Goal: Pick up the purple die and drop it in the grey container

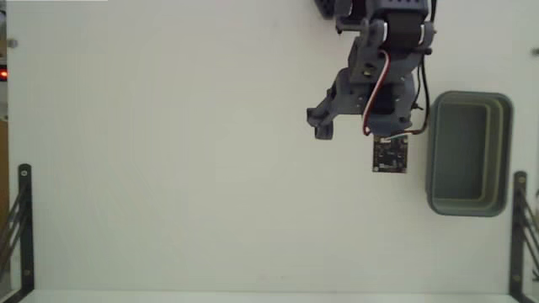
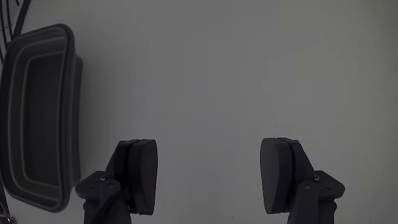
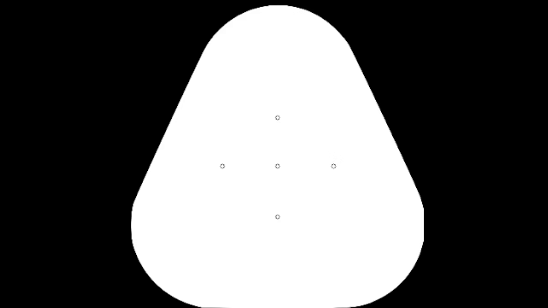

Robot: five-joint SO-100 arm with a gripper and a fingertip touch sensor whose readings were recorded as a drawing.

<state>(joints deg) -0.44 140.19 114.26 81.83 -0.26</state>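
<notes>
With fingers spread and empty beside the grey container, no purple die shows anywhere, so progress is unclear.

Hobby robotics bench: plain white table, black metal brackets at edges, exposed circuit board.
</notes>
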